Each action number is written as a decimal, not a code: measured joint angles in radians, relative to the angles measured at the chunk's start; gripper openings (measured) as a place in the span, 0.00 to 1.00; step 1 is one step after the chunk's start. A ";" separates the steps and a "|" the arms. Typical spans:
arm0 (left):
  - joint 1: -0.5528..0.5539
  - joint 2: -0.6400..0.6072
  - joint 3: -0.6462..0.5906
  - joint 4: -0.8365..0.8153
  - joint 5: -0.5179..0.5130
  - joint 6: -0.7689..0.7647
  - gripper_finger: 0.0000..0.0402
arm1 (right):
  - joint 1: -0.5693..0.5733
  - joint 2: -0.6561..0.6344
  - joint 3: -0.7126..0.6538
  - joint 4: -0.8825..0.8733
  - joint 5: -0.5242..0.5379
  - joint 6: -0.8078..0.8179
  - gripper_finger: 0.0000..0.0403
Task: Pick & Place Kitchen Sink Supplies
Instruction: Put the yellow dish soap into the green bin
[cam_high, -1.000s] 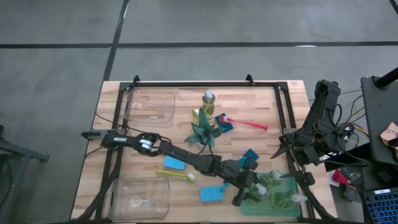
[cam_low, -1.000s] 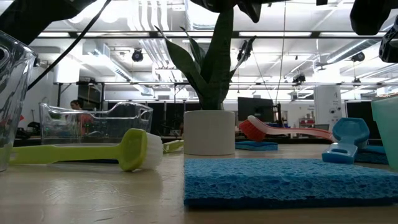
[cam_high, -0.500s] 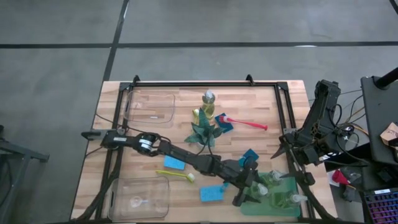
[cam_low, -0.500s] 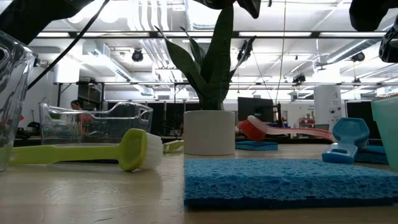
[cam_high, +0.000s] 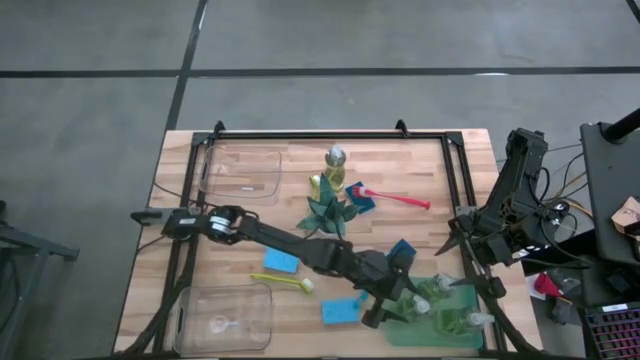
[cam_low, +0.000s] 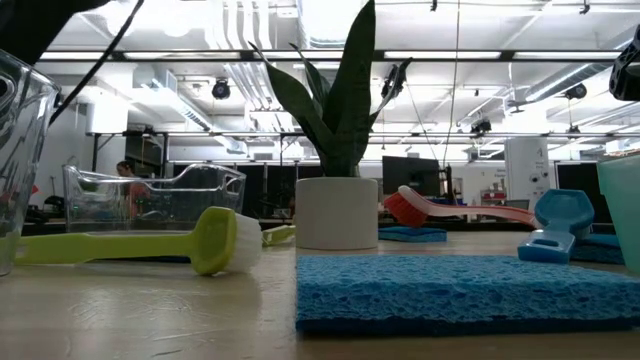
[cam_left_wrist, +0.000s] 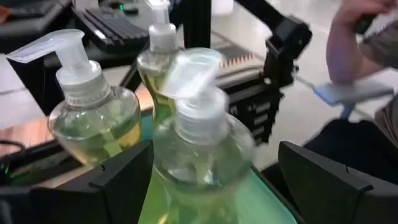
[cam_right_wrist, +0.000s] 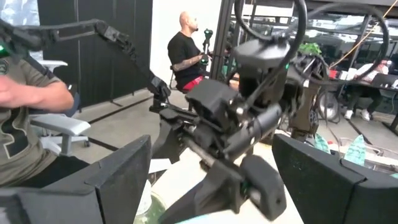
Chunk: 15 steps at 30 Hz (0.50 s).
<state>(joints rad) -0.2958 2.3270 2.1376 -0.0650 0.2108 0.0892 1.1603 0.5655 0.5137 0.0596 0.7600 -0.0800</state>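
My left gripper (cam_high: 392, 303) (cam_left_wrist: 214, 186) is open over the green tray (cam_high: 425, 337) at the table's near right. Its fingers stand on either side of a clear pump bottle (cam_left_wrist: 202, 146) of yellow-green liquid without touching it. Two more bottles (cam_left_wrist: 93, 115) (cam_left_wrist: 160, 59) stand behind it in the tray. Another bottle (cam_high: 335, 170) stands upright at the far middle. Blue sponges (cam_high: 281, 262) (cam_high: 341, 310) (cam_low: 460, 290) lie flat. A yellow-green brush (cam_high: 283, 281) (cam_low: 150, 245), a red-pink brush (cam_high: 395, 197) and a blue brush (cam_high: 402, 250) lie on the wood. My right gripper (cam_high: 465, 245) (cam_right_wrist: 211, 180) waits open at the right edge.
A spiky green potted plant (cam_high: 328, 213) (cam_low: 337, 212) stands mid-table beside my left arm. Clear bins sit at the far left (cam_high: 240, 172) and near left (cam_high: 222, 318). People show in the room beyond the table in the wrist views.
My left arm has risen, and its gripper has drawn back a little toward the table's left. Its dark shapes have left the top of the low view. The blue brush beside the tray shows about as fully as before.
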 joint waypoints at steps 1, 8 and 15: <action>0.001 -0.015 0.000 -0.038 0.000 0.010 0.83 | 0.000 0.000 0.000 -0.001 0.000 0.001 0.81; 0.009 -0.119 0.000 -0.263 -0.083 0.075 0.83 | 0.000 0.000 0.000 0.000 0.000 0.002 0.81; 0.014 -0.231 -0.001 -0.509 -0.339 0.126 0.83 | 0.000 0.000 0.000 0.000 0.000 0.002 0.81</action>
<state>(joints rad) -0.2813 2.0959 2.1368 -0.5738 -0.1281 0.2149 1.1600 0.5652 0.5137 0.0593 0.7597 -0.0780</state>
